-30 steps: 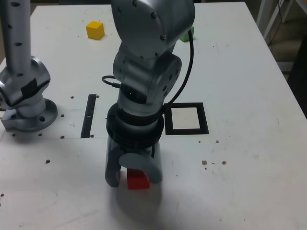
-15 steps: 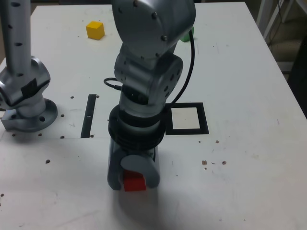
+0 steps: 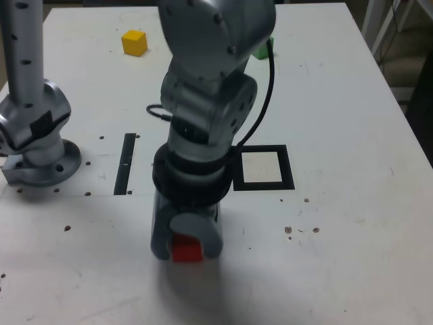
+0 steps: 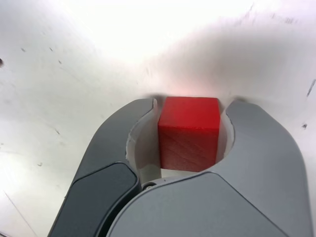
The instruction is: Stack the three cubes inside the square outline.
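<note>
White speckled table point(image 3: 352, 101). Yellow cube point(image 3: 134, 42) far at the exterior view's left; green cube point(image 3: 264, 47), mostly hidden, far centre. Square outline point(image 3: 262, 168) mid-table, thin black strip point(image 3: 126, 163) to its left. Red cube point(image 3: 186, 248) near, possibly resting.

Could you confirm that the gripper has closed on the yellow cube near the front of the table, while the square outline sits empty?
Not quite: the gripper has closed on the red cube, as the wrist view shows. The yellow cube lies loose at the far side of the table. The square outline is indeed empty.
</note>
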Controlling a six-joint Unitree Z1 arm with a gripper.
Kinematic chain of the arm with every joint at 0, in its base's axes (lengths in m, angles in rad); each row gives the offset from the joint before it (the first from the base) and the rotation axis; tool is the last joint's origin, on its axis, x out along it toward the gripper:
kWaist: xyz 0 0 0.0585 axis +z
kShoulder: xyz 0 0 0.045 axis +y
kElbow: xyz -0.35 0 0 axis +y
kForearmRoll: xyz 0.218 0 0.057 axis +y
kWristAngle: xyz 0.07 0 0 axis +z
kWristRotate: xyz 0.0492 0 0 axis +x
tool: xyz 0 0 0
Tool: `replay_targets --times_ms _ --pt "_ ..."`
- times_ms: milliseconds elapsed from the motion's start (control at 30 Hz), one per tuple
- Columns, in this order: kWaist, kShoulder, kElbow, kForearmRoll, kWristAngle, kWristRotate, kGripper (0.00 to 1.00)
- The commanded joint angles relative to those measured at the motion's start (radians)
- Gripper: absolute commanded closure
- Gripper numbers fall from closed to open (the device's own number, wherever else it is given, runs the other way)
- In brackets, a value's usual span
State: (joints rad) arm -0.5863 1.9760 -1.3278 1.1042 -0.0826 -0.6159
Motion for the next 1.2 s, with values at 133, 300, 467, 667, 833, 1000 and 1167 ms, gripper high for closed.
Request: replay_targets --times_ms 133,300,467,667,833,1000,1167 --pt "0.047 -0.003 -0.134 0.142 0.038 0.051 0.70" --pt "0.119 -0.003 -0.275 0.270 0.079 0.123 0.70" --pt "0.189 -0.009 -0.364 0.327 0.109 0.189 0.70" --pt "0.255 -0.001 -0.403 0.331 0.114 0.242 0.70" --pt "0.325 0.019 -0.410 0.334 0.115 0.297 0.70" --pt "0.396 0.058 -0.419 0.335 0.116 0.356 0.70" --pt "0.449 0.120 -0.452 0.334 0.105 0.430 0.70"
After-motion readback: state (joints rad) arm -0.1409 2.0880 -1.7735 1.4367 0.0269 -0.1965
